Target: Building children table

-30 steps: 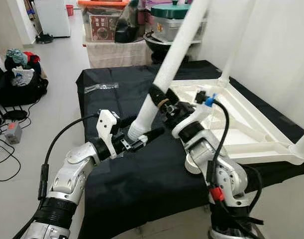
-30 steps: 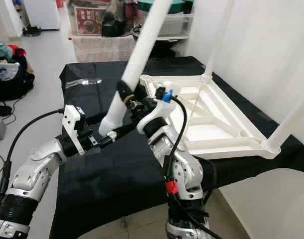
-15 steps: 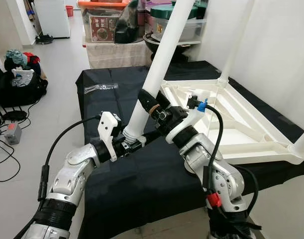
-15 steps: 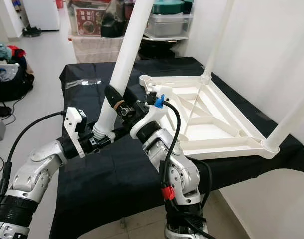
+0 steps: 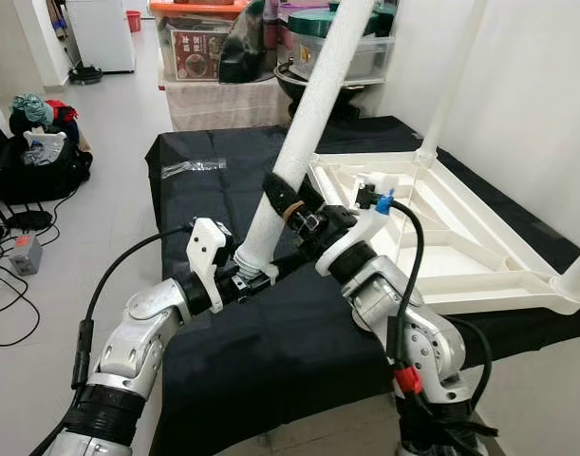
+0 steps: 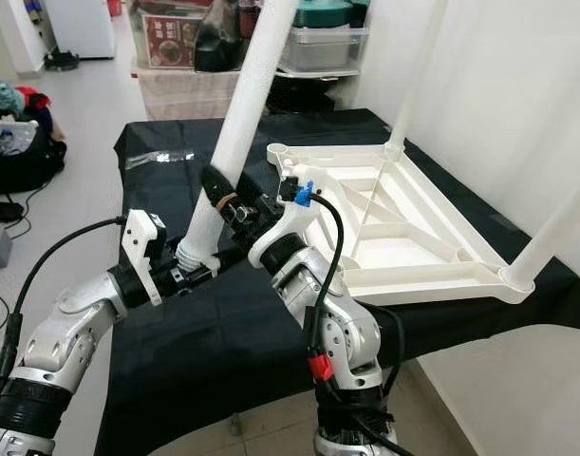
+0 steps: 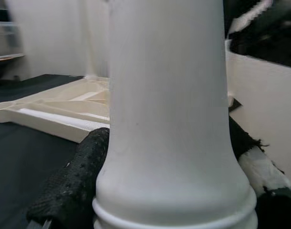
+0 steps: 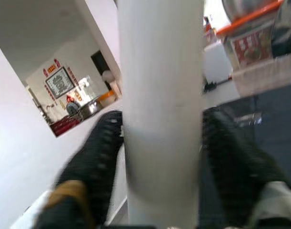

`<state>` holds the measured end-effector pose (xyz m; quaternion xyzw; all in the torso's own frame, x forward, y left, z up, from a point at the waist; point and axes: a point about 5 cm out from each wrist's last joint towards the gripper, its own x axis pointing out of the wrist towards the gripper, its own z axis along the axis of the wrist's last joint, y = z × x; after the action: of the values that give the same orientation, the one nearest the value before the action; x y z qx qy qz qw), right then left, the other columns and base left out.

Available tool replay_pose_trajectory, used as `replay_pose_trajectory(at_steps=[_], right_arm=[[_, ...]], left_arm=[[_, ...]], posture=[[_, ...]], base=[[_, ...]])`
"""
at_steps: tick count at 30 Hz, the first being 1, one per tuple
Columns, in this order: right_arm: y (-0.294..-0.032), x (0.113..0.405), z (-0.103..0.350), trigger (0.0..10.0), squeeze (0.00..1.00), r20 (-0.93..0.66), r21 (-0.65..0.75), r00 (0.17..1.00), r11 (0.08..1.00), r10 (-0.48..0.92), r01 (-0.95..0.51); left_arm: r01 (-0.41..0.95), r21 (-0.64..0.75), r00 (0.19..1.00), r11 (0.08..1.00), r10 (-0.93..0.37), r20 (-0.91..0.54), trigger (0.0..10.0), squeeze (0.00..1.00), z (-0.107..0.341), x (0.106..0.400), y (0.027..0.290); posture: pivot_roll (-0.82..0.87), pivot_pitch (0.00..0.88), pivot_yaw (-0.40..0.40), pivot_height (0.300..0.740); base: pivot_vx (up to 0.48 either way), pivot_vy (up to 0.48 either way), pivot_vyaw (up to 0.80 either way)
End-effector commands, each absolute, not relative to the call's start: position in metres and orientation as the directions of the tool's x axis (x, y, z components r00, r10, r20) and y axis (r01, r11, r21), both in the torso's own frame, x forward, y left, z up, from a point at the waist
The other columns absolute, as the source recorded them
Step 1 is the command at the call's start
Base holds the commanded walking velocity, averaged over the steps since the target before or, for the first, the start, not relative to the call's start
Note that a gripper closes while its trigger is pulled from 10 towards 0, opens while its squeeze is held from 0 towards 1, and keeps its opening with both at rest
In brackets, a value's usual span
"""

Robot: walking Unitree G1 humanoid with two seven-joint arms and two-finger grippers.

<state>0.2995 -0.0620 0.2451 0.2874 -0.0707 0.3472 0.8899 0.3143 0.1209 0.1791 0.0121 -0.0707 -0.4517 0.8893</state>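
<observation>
Black cloth (image 5: 271,351) covers the worktop, which stands on a pale tiled floor (image 5: 109,133) beside a white wall (image 5: 527,85). An upturned white tabletop (image 5: 460,237) lies along the worktop's right side, ribbed underside up, reaching from the far right corner to the near right edge. One leg is already fitted upright in its far corner socket (image 5: 424,157), and another rises from the socket at the near right corner (image 5: 576,275).

A loose white leg (image 5: 313,104) slants over the middle of the worktop, its flared lower end toward the near left and its upper part leaning away, out of the top of the picture. Both grippers hold it. The left gripper (image 5: 256,275) is clamped narrowly on the flared bottom end; in the left wrist view a black finger (image 7: 71,186) presses against each side of the tube just above its ringed foot. The right gripper (image 6: 218,195) grips the leg higher up, its fingers (image 8: 100,152) closed around the shaft on both sides. The leg's foot hangs just above the cloth, left of the tabletop's near left corner.

A small clear plastic bag (image 5: 193,167) lies near the worktop's far left corner. Beyond the far edge stand storage boxes (image 5: 199,38) and a lidded pot (image 5: 318,33). Clothes and bags (image 5: 38,133) are heaped on the floor at the left.
</observation>
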Motion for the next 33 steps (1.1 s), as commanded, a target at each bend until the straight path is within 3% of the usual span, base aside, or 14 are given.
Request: replay_pose_trajectory(at_steps=[1, 3, 8, 17, 18, 19, 20, 24, 31, 33], right_arm=[[-0.06, 0.3, 0.248, 10.0, 1.0, 0.338, 0.499, 0.74, 0.556, 0.581, -0.665], [-0.059, 0.297, 0.249, 10.0, 1.0, 0.349, 0.537, 0.703, 0.482, 0.62, -0.692], [-0.058, 0.295, 0.248, 10.0, 1.0, 0.34, 0.566, 0.681, 0.437, 0.649, -0.699], [-0.066, 0.308, 0.235, 10.0, 1.0, 0.251, 0.631, 0.742, 0.476, 0.621, -0.613], [-0.068, 0.311, 0.232, 8.8, 0.73, 0.23, 0.644, 0.765, 0.496, 0.602, -0.583], [-0.068, 0.311, 0.232, 8.8, 0.73, 0.23, 0.644, 0.765, 0.496, 0.602, -0.583], [-0.073, 0.316, 0.229, 0.0, 0.0, 0.221, 0.653, 0.801, 0.526, 0.556, -0.545], [-0.083, 0.323, 0.23, 0.0, 0.0, 0.226, 0.676, 0.847, 0.549, 0.481, -0.492], [-0.082, 0.321, 0.23, 0.0, 0.0, 0.23, 0.687, 0.845, 0.534, 0.482, -0.492], [-0.081, 0.32, 0.23, 0.0, 0.0, 0.233, 0.696, 0.845, 0.523, 0.482, -0.491]], left_arm=[[0.813, 0.123, 0.561, 0.568, -0.823, 0.094, 0.0, 0.0, 0.178, 0.31, 0.12], [0.828, 0.176, 0.533, 0.532, -0.845, 0.043, 0.0, 0.0, 0.173, 0.306, 0.122], [0.838, 0.225, 0.511, 0.497, -0.859, -0.008, 0.0, 0.0, 0.169, 0.303, 0.127], [0.853, 0.272, 0.481, 0.446, -0.873, -0.078, 0.0, 0.0, 0.161, 0.296, 0.134], [0.853, 0.272, 0.482, 0.447, -0.873, -0.078, 0.0, 0.0, 0.161, 0.295, 0.134], [0.853, 0.272, 0.482, 0.447, -0.873, -0.078, 0.0, 0.0, 0.161, 0.295, 0.134], [0.852, 0.268, 0.484, 0.45, -0.872, -0.074, 0.0, 0.0, 0.16, 0.294, 0.133], [0.856, 0.261, 0.477, 0.446, -0.876, -0.071, 0.0, 0.0, 0.158, 0.292, 0.129], [0.859, 0.263, 0.471, 0.439, -0.879, -0.073, 0.0, 0.0, 0.157, 0.291, 0.129], [0.859, 0.268, 0.471, 0.437, -0.879, -0.074, 1.5, 0.0, 0.157, 0.292, 0.129]], posture=[[0.03, 0.0, -0.069, 0.74], [0.04, 0.0, -0.07, 0.74], [0.04, 0.0, -0.074, 0.74], [0.04, 0.0, -0.076, 0.74], [0.04, 0.0, -0.076, 0.74], [0.04, 0.0, -0.076, 0.74], [0.04, 0.0, -0.077, 0.74], [0.04, 0.0, -0.076, 0.74], [0.04, 0.0, -0.075, 0.74], [0.04, 0.0, -0.073, 0.74]], base=[[0.0, 0.0, 0.0], [0.0, 0.0, 0.0], [0.0, 0.0, 0.0], [0.0, 0.0, 0.0], [0.0, 0.0, 0.0], [0.0, 0.0, 0.0], [0.0, 0.0, 0.0], [0.0, 0.0, 0.0], [0.0, 0.0, 0.0], [0.0, 0.0, 0.0]])
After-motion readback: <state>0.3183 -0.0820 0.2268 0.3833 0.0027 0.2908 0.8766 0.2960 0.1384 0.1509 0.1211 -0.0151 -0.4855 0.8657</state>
